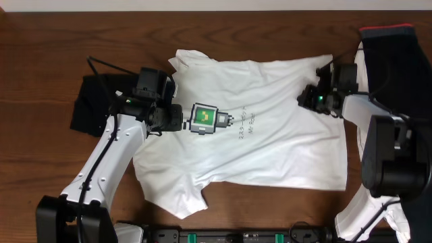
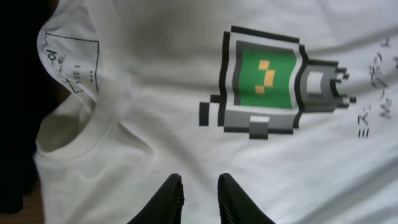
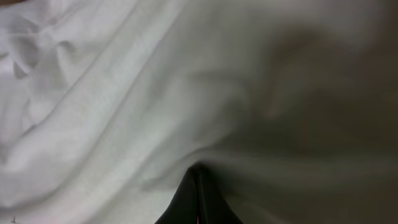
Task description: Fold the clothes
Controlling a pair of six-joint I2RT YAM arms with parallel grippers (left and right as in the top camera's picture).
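Lying front-up on the wooden table (image 1: 40, 40), a white T-shirt (image 1: 270, 148) is seen spread between the two arms, with its collar end under the left gripper (image 1: 178, 121) and its opposite edge at the right gripper (image 1: 307, 96).

In the left wrist view the left gripper (image 2: 199, 186) is held well above the chest of the shirt. Its jaws are parted by a narrow gap, and flat white cloth is seen through that gap; nothing is gripped. The pixel-style print (image 2: 264, 81) of green, grey and black is found ahead of the jaws and slightly to one side. The ribbed collar (image 2: 81, 134) and the size label (image 2: 68, 59) inside it are found to the other side. Grey lettering (image 2: 379, 87) is seen beyond the print, at the frame edge.

In the right wrist view the right gripper (image 3: 198, 180) is shown with its jaws pressed together on the white fabric. Folds are drawn in toward the tips, and looser creases are gathered ahead of the jaws.

A dark garment (image 1: 91, 108) is lain behind the left arm, away from its jaws. A second dark garment with a red trim (image 1: 388, 40) is lain behind the right gripper.
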